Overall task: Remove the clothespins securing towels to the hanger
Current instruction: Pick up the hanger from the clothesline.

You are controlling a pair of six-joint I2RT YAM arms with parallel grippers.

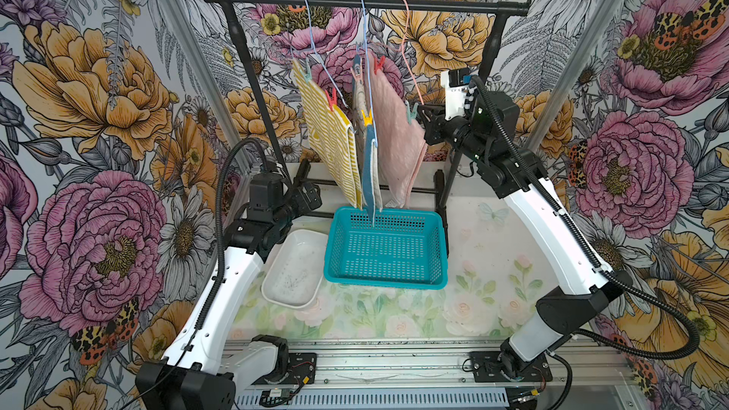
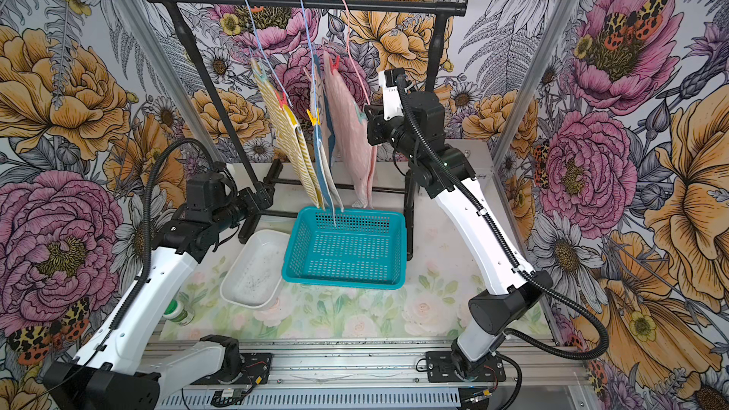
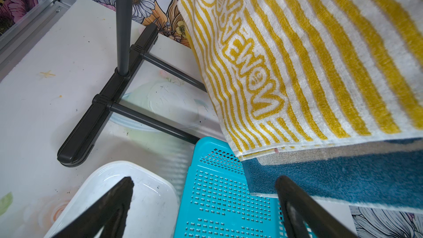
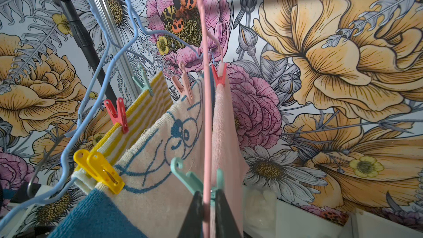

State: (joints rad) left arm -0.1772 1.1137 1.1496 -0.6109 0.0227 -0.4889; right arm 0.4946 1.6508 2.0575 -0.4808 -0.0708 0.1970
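Mint-green plastic clothespin (image 4: 190,179), light, springy, probably slippery, pins the soft pink towel (image 4: 225,122) at the near end of the pink hanger (image 4: 206,88); best squeezed by its handles. Right gripper (image 4: 208,192) closes on the hanger; left gripper (image 3: 204,179) gapes.

top views: high at the front, facing down and back across the desk (image 1: 493,254), whole scene, rack (image 1: 367,3) along upper frame | left wrist: low, close to the striped towel (image 3: 320,53), shares teal basket (image 3: 224,202) with both top views | right wrist: close, tilted up along the pink hanger (image 4: 207,111) toward the clothespins (image 4: 116,114)
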